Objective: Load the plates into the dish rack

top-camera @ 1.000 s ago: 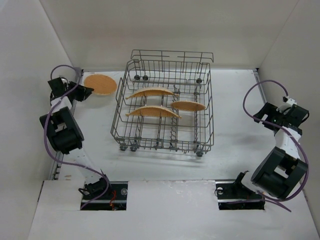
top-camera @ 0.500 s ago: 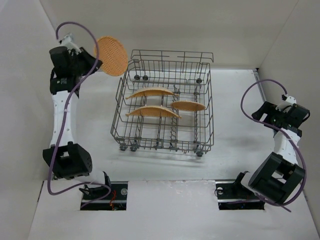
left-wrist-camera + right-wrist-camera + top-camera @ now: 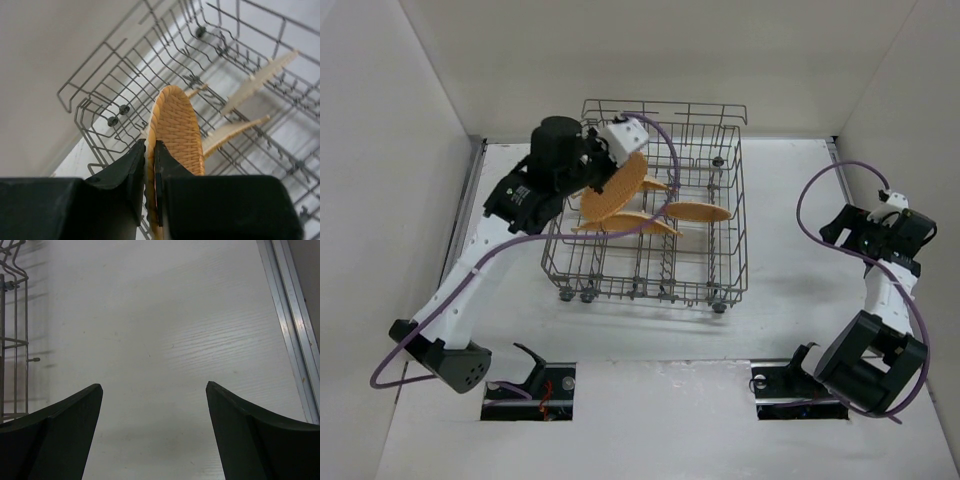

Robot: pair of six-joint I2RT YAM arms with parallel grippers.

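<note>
My left gripper (image 3: 601, 172) (image 3: 150, 144) is shut on the rim of a round orange-tan woven plate (image 3: 615, 190) (image 3: 177, 130). It holds the plate on edge, tilted, over the back left part of the grey wire dish rack (image 3: 650, 290) (image 3: 100, 65). Standing among the tines are other plates: one at the right (image 3: 698, 212) (image 3: 260, 80), one toward the front (image 3: 642, 226) (image 3: 232, 132), and a third (image 3: 658, 184) mostly hidden behind the held one. My right gripper (image 3: 837, 228) (image 3: 154, 386) hangs open over bare table, well right of the rack.
White walls close in the table on the left, back and right. A metal strip (image 3: 290, 330) runs along the table's right edge. The rack's right end (image 3: 10, 340) shows at the left of the right wrist view. Small wheels (image 3: 578, 295) carry the rack.
The left arm lifted the plate from the back left of the table and swung it right, over the rack. The right arm has barely shifted.
</note>
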